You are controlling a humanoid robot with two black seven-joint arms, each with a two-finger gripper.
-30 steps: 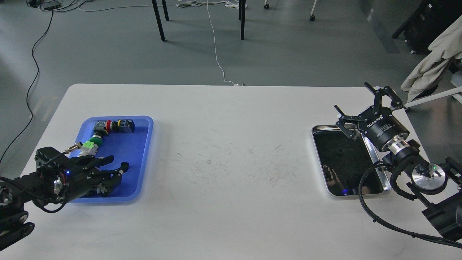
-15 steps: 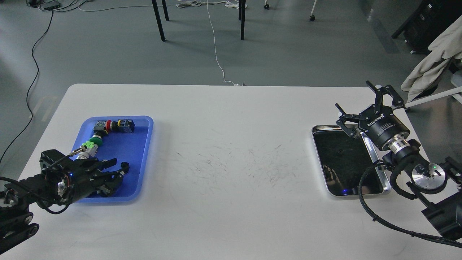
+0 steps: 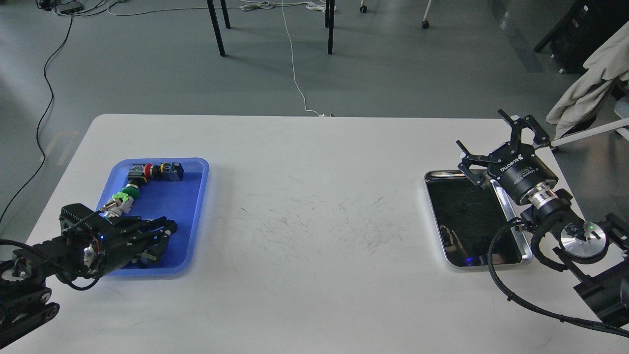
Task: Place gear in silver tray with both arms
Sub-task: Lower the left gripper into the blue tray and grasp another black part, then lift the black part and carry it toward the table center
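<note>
The silver tray [image 3: 511, 211] lies at the right of the white table, with a small dark speck [image 3: 462, 207] on its dark bottom. My right gripper [image 3: 491, 147] hovers over the tray's far right corner, fingers spread wide and empty. My left gripper [image 3: 164, 232] is low in the front part of the blue tray [image 3: 191, 196], its fingers drawn together. Whether they hold anything is hidden by the gripper body. I cannot make out a gear anywhere.
At the back of the blue tray lie a red-and-black push button and a green button with a white-and-green block. The table [image 3: 314, 221] has scuff marks in its middle. A cloth-draped chair [image 3: 594, 83] stands beyond the right edge.
My left gripper's fingers have closed from spread to together, and the hand has sunk slightly lower in the blue tray. The right arm has barely moved.
</note>
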